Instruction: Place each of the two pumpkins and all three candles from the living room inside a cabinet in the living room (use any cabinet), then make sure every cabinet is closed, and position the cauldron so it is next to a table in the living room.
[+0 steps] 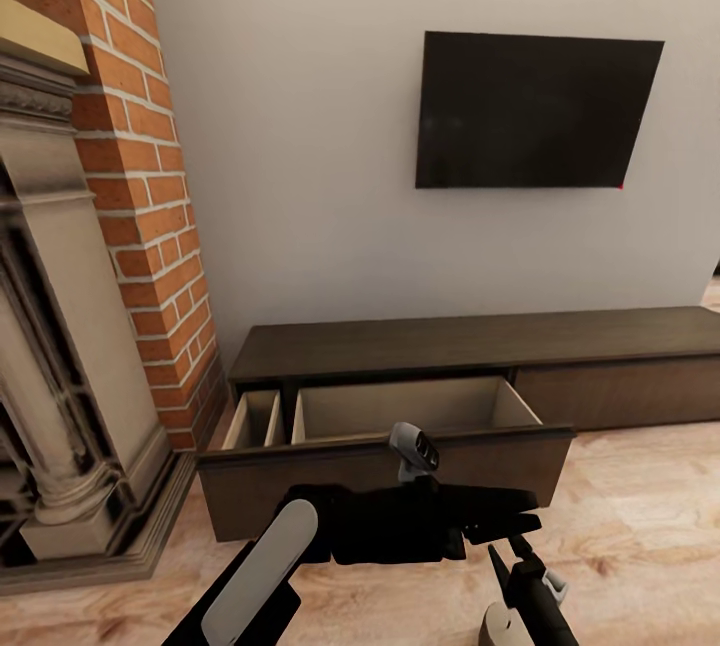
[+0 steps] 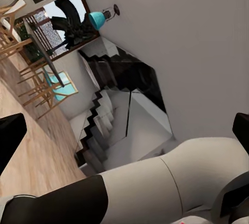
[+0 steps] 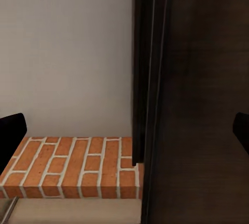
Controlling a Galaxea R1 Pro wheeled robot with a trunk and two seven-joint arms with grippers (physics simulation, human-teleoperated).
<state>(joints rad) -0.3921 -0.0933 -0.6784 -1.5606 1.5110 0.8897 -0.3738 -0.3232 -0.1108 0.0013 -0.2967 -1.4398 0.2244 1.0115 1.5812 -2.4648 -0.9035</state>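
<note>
The left gripper's (image 2: 124, 130) two dark fingers (image 2: 10, 138) sit at opposite edges of the frame, spread wide with nothing between them; a white and black robot arm segment (image 2: 155, 185) crosses the foreground; beyond it a grey wall (image 2: 181, 42), a dark staircase (image 2: 111, 102) with pale steps, a wood floor (image 2: 31, 151), wooden chairs (image 2: 44, 86), a teal lamp (image 2: 96, 20) and a dark plant (image 2: 72, 26).

Both arms were folded low across the front of the body in the head view. The left arm (image 1: 262, 566) angled up from below. The right tool (image 3: 124, 130) had its fingertips (image 3: 11, 135) spread wide apart, gripping nothing. The left tool (image 2: 124, 135) was likewise spread.
</note>
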